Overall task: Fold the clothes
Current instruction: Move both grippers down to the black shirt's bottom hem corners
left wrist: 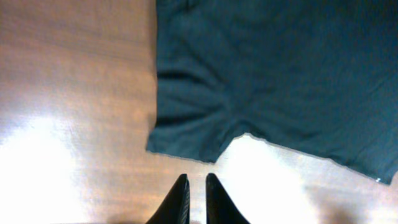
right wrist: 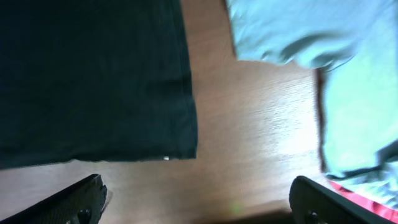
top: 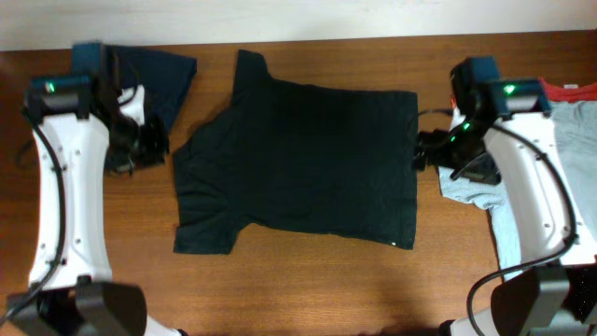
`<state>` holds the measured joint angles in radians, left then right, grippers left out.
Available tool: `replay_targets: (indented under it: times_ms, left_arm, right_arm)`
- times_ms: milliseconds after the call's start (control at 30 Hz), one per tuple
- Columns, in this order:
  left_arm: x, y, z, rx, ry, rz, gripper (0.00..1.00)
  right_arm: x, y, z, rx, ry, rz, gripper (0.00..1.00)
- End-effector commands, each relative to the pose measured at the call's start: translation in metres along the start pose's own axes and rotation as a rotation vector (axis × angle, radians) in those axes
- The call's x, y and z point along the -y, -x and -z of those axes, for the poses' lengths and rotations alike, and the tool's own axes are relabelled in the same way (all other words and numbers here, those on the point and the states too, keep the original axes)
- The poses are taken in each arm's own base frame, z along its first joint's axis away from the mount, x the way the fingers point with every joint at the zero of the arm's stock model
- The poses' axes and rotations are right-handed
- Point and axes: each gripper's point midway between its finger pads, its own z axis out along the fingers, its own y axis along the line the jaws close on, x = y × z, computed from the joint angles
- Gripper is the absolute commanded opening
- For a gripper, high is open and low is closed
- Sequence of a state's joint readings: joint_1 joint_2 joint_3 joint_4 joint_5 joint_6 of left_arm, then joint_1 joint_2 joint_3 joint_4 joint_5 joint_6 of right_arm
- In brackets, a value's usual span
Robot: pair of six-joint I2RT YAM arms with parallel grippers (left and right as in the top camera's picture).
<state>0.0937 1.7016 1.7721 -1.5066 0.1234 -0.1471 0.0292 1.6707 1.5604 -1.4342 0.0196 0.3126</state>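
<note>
Black T-shirt (top: 298,163): spread flat in the middle of the bench (top: 308,280), both short sleeves towards my left arm and the straight hem towards my right arm.
White label (top: 407,245): a small mark at the hem corner nearest my right side.
My left gripper (left wrist: 196,182): narrow, with only a slim gap between the fingertips and nothing in it. It is over bare wood just short of a sleeve edge and apart from the cloth.
My right gripper (right wrist: 196,186): wide, with the fingers far apart and bare wood between them, holding nothing. The black hem corner lies ahead on one side and pale cloth on the other.
Dark navy shirt (top: 173,70): folded flat at the far left corner, partly under my left arm.
Light blue-grey shirt (top: 574,121): at the right edge, under my right arm, close beside the black hem but apart from it.
Red-orange shirt (top: 569,91): a strip showing at the far edge of the blue-grey one.
</note>
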Motion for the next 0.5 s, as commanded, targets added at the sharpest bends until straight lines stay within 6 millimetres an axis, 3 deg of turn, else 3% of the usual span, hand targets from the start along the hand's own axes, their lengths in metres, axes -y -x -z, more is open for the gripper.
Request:
replay_targets:
  times_ms: [0,33,67,100,167,267,367,467]
  left_arm:
    - [-0.009,-0.024,-0.022,-0.041,0.023,0.054,0.2]
    - [-0.011,-0.028,-0.03,-0.048,0.025,0.055,0.31]
    - [-0.013,-0.031,-0.041,-0.054,0.026,0.064,0.34]
    - [-0.015,-0.032,-0.05,-0.058,0.027,0.082,0.46]
    - [-0.02,-0.035,-0.07,-0.068,0.03,0.111,0.57]
    - [-0.028,-0.042,-0.094,-0.08,0.03,0.137,0.61]
    - [-0.034,-0.047,-0.105,-0.091,0.034,0.151,0.61]
    - [-0.038,-0.051,-0.112,-0.096,0.044,0.155,0.79]
  right_arm:
    - [-0.01,-0.029,-0.031,-0.101,0.043,-0.02,0.99]
    - [-0.012,-0.033,-0.041,-0.105,0.056,-0.018,0.99]
    - [-0.012,-0.034,-0.049,-0.099,0.058,-0.018,0.99]
    - [-0.012,-0.036,-0.056,-0.097,0.058,-0.025,0.99]
    - [-0.012,-0.042,-0.069,-0.109,0.066,-0.029,0.99]
    - [-0.009,-0.05,-0.085,-0.126,0.057,-0.028,0.99]
    - [-0.005,-0.054,-0.096,-0.127,0.04,-0.024,0.93]
    - [-0.002,-0.056,-0.11,-0.116,0.027,-0.024,0.89]
